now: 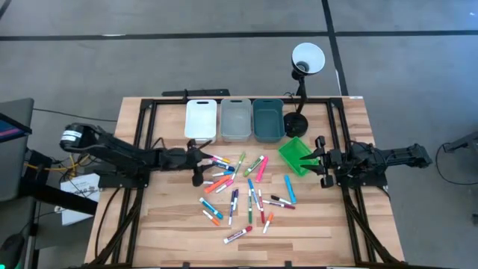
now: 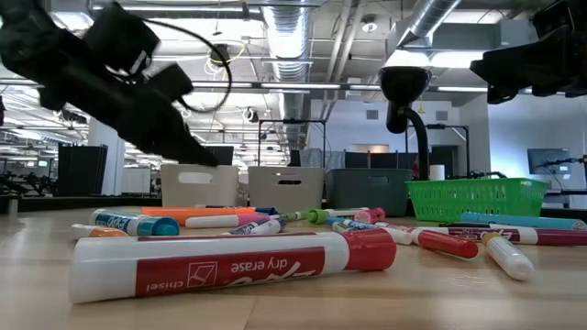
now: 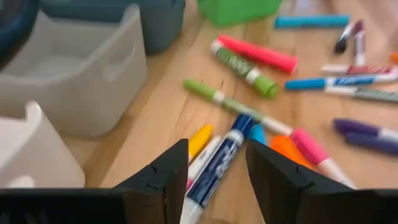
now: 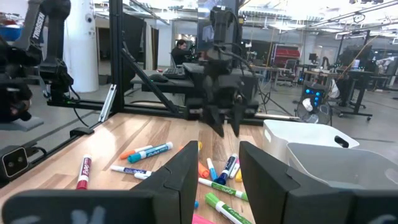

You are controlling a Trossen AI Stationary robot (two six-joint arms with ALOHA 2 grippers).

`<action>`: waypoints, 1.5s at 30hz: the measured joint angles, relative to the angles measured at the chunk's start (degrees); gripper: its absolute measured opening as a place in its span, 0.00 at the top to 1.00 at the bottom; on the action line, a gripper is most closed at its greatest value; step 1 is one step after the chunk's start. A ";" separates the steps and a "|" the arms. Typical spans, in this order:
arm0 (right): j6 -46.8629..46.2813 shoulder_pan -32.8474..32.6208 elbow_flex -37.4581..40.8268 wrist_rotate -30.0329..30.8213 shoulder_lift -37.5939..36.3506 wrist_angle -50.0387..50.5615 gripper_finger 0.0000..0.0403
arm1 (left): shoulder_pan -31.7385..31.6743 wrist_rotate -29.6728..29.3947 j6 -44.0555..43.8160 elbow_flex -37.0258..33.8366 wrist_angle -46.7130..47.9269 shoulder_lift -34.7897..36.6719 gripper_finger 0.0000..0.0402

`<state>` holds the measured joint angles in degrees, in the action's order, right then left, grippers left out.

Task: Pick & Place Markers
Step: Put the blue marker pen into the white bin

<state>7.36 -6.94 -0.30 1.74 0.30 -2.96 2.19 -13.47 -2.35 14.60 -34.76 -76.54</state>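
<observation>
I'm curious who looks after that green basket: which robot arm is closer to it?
The right. The right gripper hovers right beside the green basket, jaws open. The left gripper is across the marker pile, near the white bin.

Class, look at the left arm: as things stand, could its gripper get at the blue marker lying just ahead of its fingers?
Probably yes. The left gripper is open, its fingers straddling the blue marker. Nothing lies over it, though a yellow marker and a white one crowd one side and might get pinched too.
</observation>
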 joint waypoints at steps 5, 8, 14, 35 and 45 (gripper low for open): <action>-10.14 -0.53 0.00 -0.01 0.00 -0.04 0.73 | -3.84 4.70 0.46 1.87 -0.25 -5.99 0.63; -9.95 -0.14 0.00 0.13 0.02 -0.19 0.73 | -4.72 4.98 0.57 2.37 -0.34 -8.80 0.64; -10.20 0.02 0.00 0.14 0.00 -1.79 0.73 | -5.20 4.92 0.66 2.50 -0.95 -13.19 0.64; -9.34 -0.09 0.00 2.00 4.05 -20.56 0.73 | -1.55 5.02 0.33 2.49 -0.98 -15.70 0.74; -12.59 -0.09 -4.94 2.87 27.29 -33.27 0.73 | -0.05 1.42 -0.86 2.43 -2.60 -12.33 0.83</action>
<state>-5.23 -7.03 -5.23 4.61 27.58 -36.23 2.14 -12.04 -3.21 17.03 -37.36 -88.87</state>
